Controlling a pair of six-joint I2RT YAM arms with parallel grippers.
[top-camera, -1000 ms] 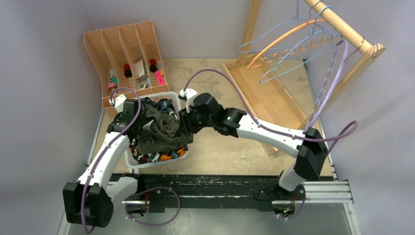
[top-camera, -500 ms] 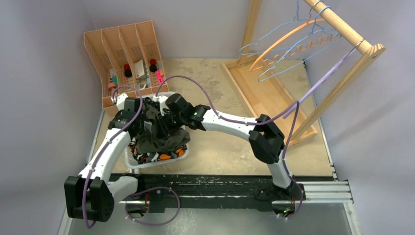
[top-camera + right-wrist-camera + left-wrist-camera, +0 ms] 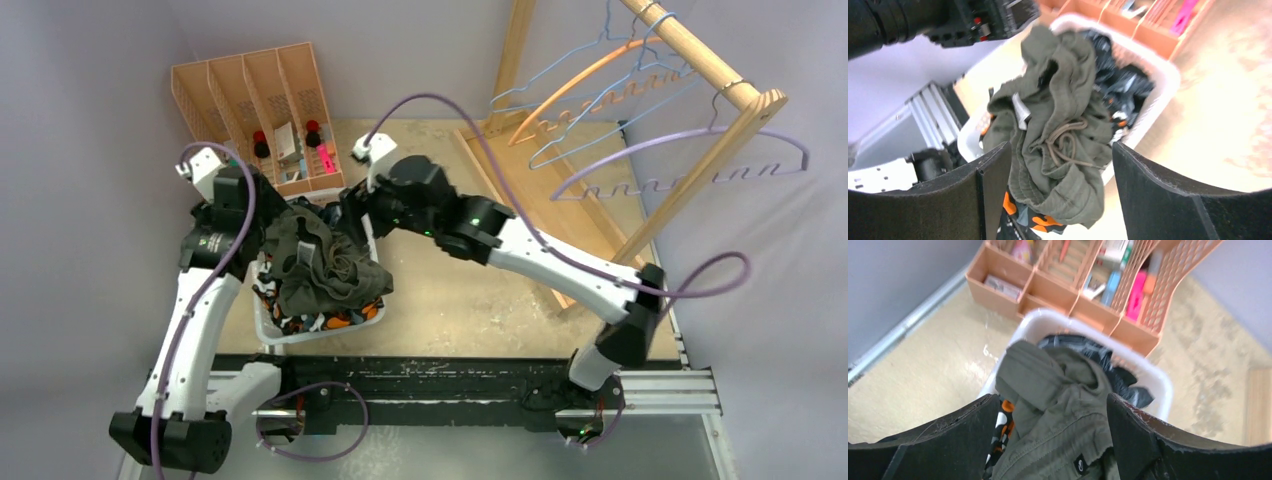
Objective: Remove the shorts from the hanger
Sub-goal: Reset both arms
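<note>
Loosely rumpled, the soft olive shorts with a corded drawstring heap in a rounded white plastic basket, just ahead of the left gripper and right gripper, both spread wide and empty.

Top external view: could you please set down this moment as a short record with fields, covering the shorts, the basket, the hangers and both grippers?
olive green shorts: crumpled on top of the pile in the white basket
orange camouflage shorts: under the olive pair, showing at the near edge
hangers: bare, hanging on the wooden rack
left gripper: open, above the pile, holding nothing
right gripper: open, above the pile, holding nothing
</note>
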